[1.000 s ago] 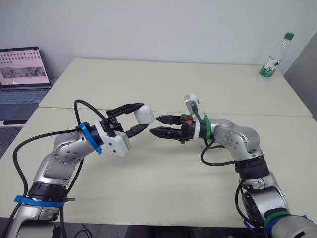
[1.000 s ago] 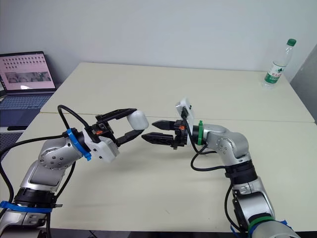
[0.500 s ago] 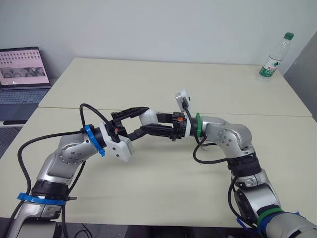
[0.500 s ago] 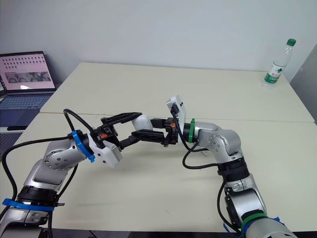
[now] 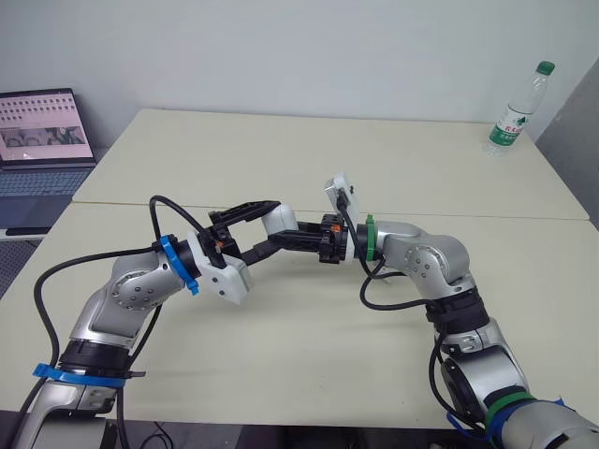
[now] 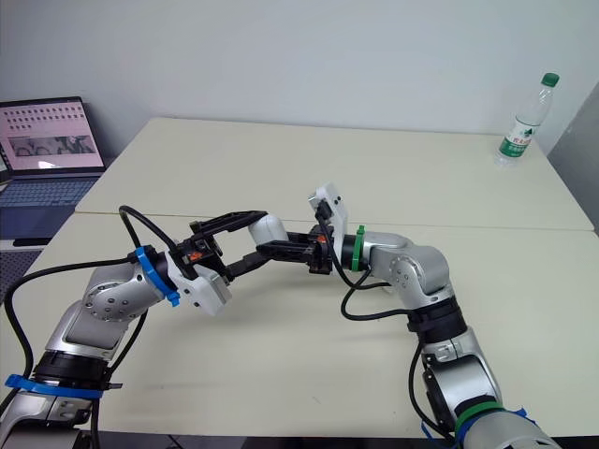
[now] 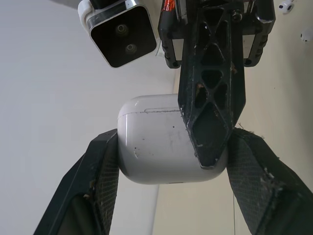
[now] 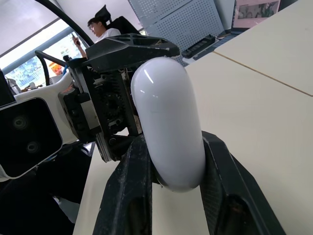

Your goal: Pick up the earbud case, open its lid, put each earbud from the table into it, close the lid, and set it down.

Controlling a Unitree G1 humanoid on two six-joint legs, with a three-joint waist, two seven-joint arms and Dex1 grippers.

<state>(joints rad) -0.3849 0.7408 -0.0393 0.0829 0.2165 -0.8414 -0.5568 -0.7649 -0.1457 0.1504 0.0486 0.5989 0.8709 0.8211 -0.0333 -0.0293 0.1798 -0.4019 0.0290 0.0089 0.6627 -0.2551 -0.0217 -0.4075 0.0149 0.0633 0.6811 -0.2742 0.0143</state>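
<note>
Your left gripper (image 5: 269, 230) is clamped on the earbud case (image 5: 279, 220), which it holds in the air over the middle of the table (image 5: 281, 355). Your right gripper (image 8: 174, 147) pinches the same case from the right, one finger lying across its face. The left wrist view shows the lid seam closed and two earbuds (image 7: 285, 6) on the table beyond. Water bottle (image 5: 513, 108) far right, laptop (image 5: 42, 131) far left, both well apart. The right wrist view shows a seated person (image 8: 100, 27) behind.
</note>
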